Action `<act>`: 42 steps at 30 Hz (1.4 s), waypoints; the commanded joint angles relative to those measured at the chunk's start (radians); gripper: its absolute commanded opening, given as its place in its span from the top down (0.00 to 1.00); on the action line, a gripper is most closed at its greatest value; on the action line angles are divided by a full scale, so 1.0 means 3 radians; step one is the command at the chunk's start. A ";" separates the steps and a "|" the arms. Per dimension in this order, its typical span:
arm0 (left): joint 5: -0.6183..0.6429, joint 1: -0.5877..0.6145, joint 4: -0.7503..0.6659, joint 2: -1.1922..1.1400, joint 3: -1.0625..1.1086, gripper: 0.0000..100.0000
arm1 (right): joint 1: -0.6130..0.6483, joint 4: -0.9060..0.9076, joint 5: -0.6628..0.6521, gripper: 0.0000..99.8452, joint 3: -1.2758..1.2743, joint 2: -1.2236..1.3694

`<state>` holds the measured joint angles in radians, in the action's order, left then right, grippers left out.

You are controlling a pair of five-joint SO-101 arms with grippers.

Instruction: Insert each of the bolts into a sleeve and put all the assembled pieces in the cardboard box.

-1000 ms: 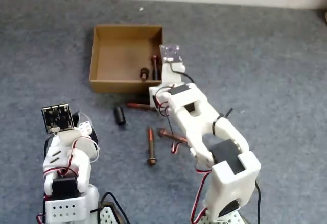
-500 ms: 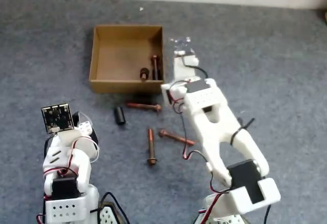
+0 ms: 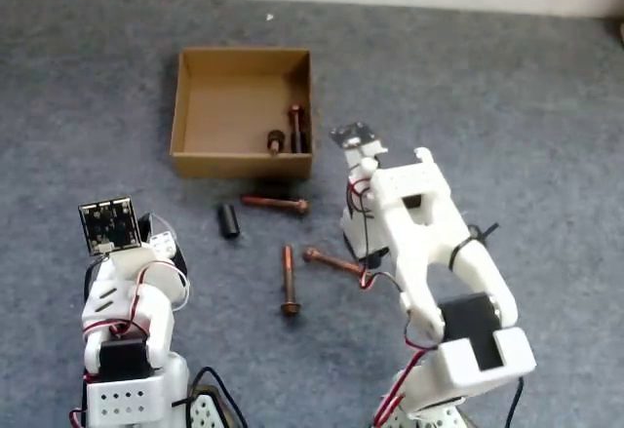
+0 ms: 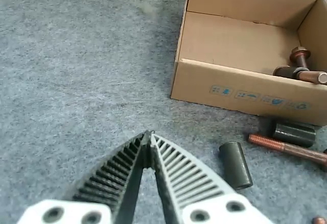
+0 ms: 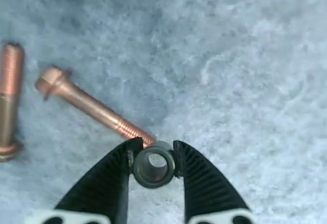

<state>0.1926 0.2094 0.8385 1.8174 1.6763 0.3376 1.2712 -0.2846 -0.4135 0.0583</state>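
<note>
Right gripper (image 5: 155,144) was pulled back from the box (image 3: 241,163) wall over the last second and lowered over the loose bolts; its fingers were pinched on a sleeve (image 5: 149,177), held end-on between the tips. The threaded end of a bolt (image 5: 94,106) lay just beside one fingertip, at the sleeve rim; contact could not be told. A second bolt (image 5: 9,96) lay well off to that same side of the fingers. The shift was judged as drop-off finished and the next insertion begun; sleeve and bolt not yet mated.

Left gripper (image 4: 149,141) was unchanged; fingers pressed together, nothing between them. A loose sleeve (image 4: 235,164) lay near, to one side of the tips; another sleeve (image 4: 294,133) and a third bolt (image 4: 286,147) lay farther ahead, by the box front.

Box: sleeved bolts (image 4: 301,74) were seen in the front right corner, against the side wall; the exact count could not be told; the rest of the floor was bare. Three bolts were judged left to assemble.
</note>
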 commanded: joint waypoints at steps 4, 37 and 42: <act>-0.0026 0.0018 -0.0010 -0.0003 0.0064 0.99 | -0.0049 0.0054 -0.0087 0.84 0.0064 0.0084; -0.0026 0.0013 0.0036 -0.0003 0.0064 0.99 | -0.0043 -0.0949 0.0696 0.90 -0.0274 0.0105; -0.0026 0.0013 0.0036 -0.0003 0.0064 0.99 | -0.0043 -0.1082 0.0696 0.90 -0.0534 0.0100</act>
<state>0.1926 0.2094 0.8416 1.8174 1.6763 0.3284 0.9782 -0.0852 -0.5470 0.0859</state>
